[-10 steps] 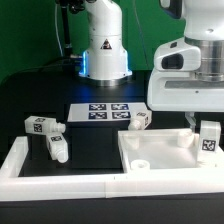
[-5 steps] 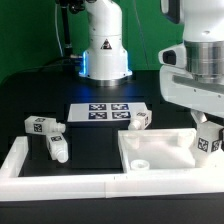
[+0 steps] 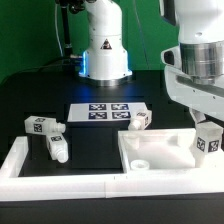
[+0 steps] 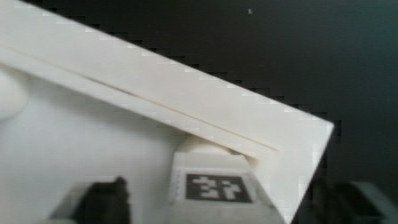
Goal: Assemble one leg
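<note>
From the exterior view, my gripper [image 3: 207, 128] hangs at that view's far right, over the right edge of the big white square panel [image 3: 160, 152]. There's a leg [image 3: 209, 140] right at my fingertips, tag facing the camera, sitting at the panel's right corner. Honestly I can't say from here whether my fingers are pinching it or just sitting around it, since the white housing above blocks most of that.

Other legs are scattered about: one [image 3: 141, 120] just behind the panel's back edge, next to the marker board [image 3: 107, 111], one [image 3: 42, 125] out on the black table [image 3: 30, 95] toward the view's left, and one [image 3: 58, 148] lying inside the white L-shaped frame piece [image 3: 25, 165]. The arm's base [image 3: 103, 45] stands at the back.

Wrist view: the leg's [image 4: 215, 178] tagged end sits right between my two dark fingertips [image 4: 102, 200], snug against the raised rim at the panel's [image 4: 107, 110] corner. The fingers are spread wider than the leg, with a visible gap on each side, so they look open and not clamped on it. Beyond the corner it's just black table [image 4: 302, 50].
</note>
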You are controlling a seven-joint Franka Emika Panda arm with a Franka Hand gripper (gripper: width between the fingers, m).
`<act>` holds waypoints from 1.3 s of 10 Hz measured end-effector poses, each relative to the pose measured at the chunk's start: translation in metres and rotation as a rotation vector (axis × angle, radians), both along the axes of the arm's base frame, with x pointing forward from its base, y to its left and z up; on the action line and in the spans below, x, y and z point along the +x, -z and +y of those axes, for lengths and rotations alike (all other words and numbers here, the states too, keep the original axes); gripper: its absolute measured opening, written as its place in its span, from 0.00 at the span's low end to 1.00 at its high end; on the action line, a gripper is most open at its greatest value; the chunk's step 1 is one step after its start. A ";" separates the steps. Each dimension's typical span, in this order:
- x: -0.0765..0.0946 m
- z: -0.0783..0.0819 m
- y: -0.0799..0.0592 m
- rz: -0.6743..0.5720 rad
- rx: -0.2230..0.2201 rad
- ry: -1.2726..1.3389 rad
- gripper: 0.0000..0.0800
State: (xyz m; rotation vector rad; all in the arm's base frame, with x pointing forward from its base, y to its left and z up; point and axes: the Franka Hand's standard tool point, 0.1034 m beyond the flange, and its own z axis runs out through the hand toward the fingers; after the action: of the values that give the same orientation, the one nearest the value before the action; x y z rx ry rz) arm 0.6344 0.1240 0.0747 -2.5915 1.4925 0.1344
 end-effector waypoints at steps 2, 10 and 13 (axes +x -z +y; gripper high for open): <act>0.000 -0.007 -0.003 -0.047 -0.031 -0.438 0.79; 0.014 -0.013 -0.004 -0.224 -0.157 -1.315 0.81; 0.014 -0.012 -0.003 -0.212 -0.151 -1.185 0.48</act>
State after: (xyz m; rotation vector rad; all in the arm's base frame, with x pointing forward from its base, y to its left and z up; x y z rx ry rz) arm 0.6482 0.1121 0.0779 -3.0815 -0.2369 -0.1337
